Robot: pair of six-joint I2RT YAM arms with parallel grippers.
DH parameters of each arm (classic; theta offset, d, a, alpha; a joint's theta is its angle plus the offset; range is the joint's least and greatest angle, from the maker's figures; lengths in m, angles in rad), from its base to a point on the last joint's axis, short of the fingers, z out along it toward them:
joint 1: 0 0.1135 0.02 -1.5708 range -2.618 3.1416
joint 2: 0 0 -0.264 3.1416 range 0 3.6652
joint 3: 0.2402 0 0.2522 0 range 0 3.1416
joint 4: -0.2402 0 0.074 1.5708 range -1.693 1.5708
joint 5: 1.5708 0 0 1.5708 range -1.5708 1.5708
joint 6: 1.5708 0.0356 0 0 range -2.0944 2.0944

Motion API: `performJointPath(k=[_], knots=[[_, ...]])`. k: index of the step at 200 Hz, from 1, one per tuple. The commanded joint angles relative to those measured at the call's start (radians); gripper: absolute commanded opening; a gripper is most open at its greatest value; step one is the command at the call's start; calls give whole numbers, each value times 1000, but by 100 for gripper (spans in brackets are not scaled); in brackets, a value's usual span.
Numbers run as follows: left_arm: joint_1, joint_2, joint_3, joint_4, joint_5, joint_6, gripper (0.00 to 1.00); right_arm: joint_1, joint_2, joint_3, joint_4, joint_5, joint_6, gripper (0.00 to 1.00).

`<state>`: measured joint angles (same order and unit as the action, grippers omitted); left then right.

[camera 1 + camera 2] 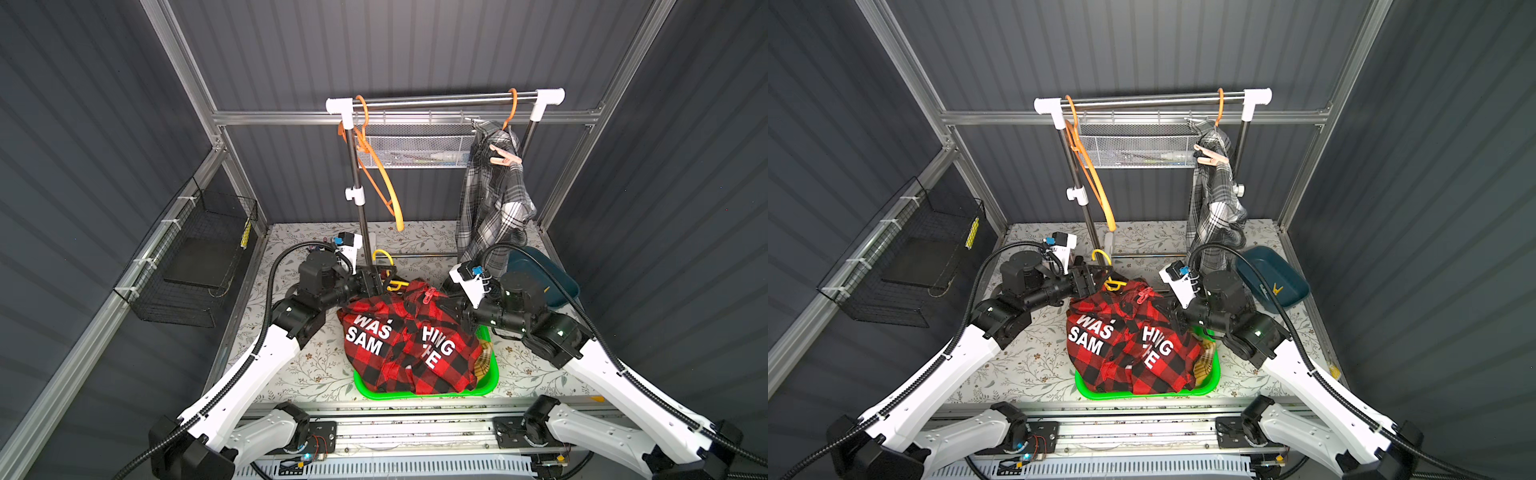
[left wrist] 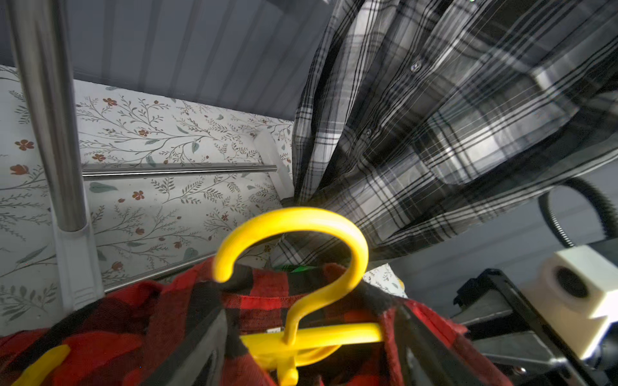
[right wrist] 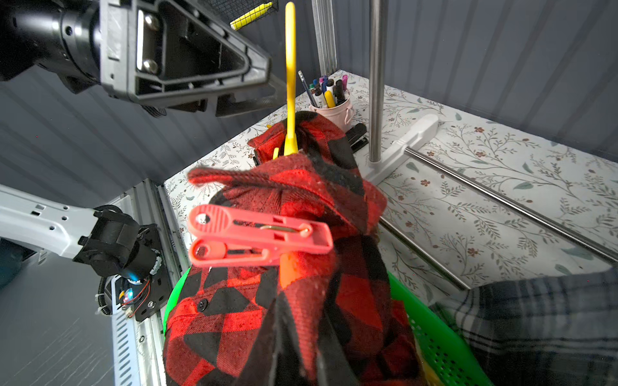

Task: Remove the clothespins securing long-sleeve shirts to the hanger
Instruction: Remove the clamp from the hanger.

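Observation:
The red-and-black check shirt point(image 1: 399, 345) with white letters hangs on a yellow hanger point(image 2: 294, 234) over a green basket. A pink clothespin point(image 3: 257, 235) is clipped on its shoulder, also seen in a top view point(image 1: 428, 296). My right gripper point(image 3: 304, 361) is shut on the shirt's fabric just below that clothespin. My left gripper point(image 2: 311, 367) stands open, its fingers on either side of the hanger's neck and the collar. At the rail's right end the grey plaid shirt point(image 1: 494, 195) hangs from an orange hanger, with a salmon-pink clothespin point(image 1: 505, 157) on its shoulder.
The green basket point(image 1: 424, 394) holds a yellow plaid cloth point(image 1: 484, 365) under the red shirt. An empty orange hanger point(image 1: 382, 178) hangs by the rack's left pole point(image 1: 357, 183). A dark teal tray point(image 1: 552, 278) lies at the right, a black wire basket point(image 1: 199, 257) at the left, a pen cup point(image 3: 329, 100) behind.

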<state>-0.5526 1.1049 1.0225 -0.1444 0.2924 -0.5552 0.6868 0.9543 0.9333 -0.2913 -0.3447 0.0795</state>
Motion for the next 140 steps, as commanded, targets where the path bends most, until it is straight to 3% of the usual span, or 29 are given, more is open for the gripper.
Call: performJointPath(k=[1, 52, 120, 140], knots=[[-19, 28, 47, -27, -80, 65, 77, 26, 9, 21, 61, -27, 13, 0], [-30, 113, 105, 22, -79, 105, 66, 51, 29, 10, 108, -27, 30, 0], [-31, 146, 105, 67, -44, 193, 28, 62, 45, 4, 123, -23, 34, 0], [-32, 157, 124, 45, -40, 244, 9, 62, 38, 3, 114, -6, 29, 25]])
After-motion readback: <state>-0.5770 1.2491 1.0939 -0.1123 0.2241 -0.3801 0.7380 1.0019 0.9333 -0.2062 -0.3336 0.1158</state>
